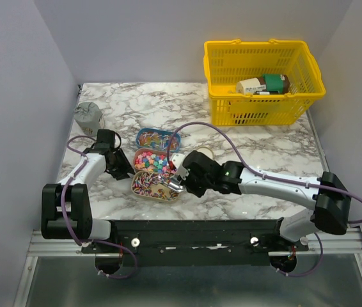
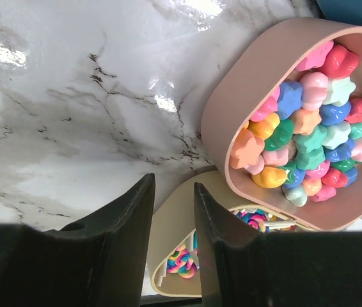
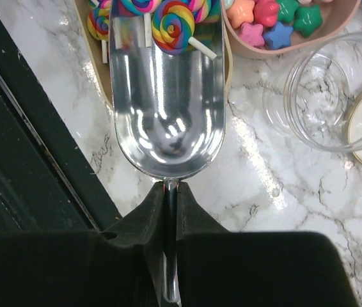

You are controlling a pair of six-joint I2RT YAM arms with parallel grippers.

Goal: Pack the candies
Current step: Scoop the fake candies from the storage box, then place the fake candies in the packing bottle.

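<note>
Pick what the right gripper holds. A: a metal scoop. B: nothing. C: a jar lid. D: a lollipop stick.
A: the right gripper is closed on the handle of the scoop, whose bowl reaches in among the lollipops.

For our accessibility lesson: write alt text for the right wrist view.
An end effector holds a silver scoop by its handle, its mouth among rainbow lollipops in a beige tray. An empty clear jar stands to its right.
</note>
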